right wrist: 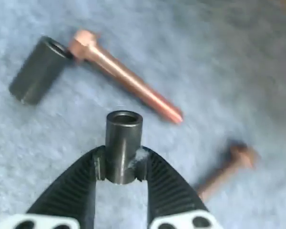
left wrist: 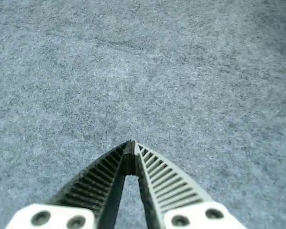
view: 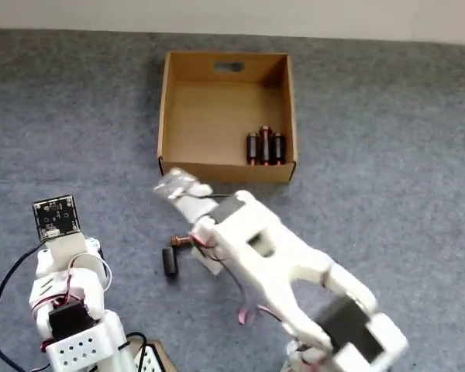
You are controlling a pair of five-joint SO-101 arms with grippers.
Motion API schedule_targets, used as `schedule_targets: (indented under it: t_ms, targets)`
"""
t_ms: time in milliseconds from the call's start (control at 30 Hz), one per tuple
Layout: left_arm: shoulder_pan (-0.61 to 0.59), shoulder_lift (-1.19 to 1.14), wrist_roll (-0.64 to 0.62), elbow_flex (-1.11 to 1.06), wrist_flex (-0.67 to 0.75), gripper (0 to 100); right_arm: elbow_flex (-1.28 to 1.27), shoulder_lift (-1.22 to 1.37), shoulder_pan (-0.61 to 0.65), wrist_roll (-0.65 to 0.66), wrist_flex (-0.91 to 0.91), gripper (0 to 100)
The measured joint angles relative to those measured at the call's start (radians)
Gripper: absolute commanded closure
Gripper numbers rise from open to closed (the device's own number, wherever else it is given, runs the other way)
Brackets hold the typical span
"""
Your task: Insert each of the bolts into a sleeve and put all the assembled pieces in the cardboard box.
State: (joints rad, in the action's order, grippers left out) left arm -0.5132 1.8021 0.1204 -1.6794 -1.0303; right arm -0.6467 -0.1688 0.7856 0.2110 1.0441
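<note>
Near the brown cardboard box [view: 217,116], the right end effector [right wrist: 124,164] grasps a dark cylindrical metal sleeve [right wrist: 124,133]; the left end effector [left wrist: 131,148], farther off, is clenched empty.

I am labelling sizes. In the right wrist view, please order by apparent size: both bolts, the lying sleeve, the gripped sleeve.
1. Longer bolt
2. Lying sleeve and gripped sleeve: alike; the gripped one is nearer.
3. Other bolt
</note>
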Motion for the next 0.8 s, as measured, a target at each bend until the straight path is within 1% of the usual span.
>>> schedule_targets:
  t_ms: [100, 200, 267, 333, 400, 467, 533, 633, 800]
  targets:
    - [0.000, 0.000, 0.000, 0.000, 0.000, 99, -0.127, -0.143, -0.066, -0.068, 0.000, 99.2]
    - [0.000, 0.000, 0.000, 0.000, 0.000, 99, -0.258, -0.230, -0.163, -0.080, 0.000, 99.2]
    - [0.000, 0.000, 0.000, 0.000, 0.000, 99, -0.316, -0.269, -0.245, -0.063, 0.003, 99.2]
    - [0.000, 0.000, 0.000, 0.000, 0.000, 99, -0.354, -0.293, -0.359, -0.026, 0.003, 99.2]
    - [0.000, 0.000, 0.000, 0.000, 0.000, 99, -0.358, -0.301, -0.476, 0.000, 0.002, 99.2]
    - [0.000, 0.000, 0.000, 0.000, 0.000, 99, -0.361, -0.302, -0.560, 0.009, 0.002, 98.1]
    - [0.000, 0.000, 0.000, 0.000, 0.000, 99, -0.371, -0.302, -0.592, 0.015, 0.003, 93.7]
    - [0.000, 0.000, 0.000, 0.000, 0.000, 99, -0.382, -0.284, -0.600, 0.015, 0.003, 88.3]
    - [0.000, 0.000, 0.000, 0.000, 0.000, 99, -0.382, -0.258, -0.603, 0.017, 0.003, 88.2]
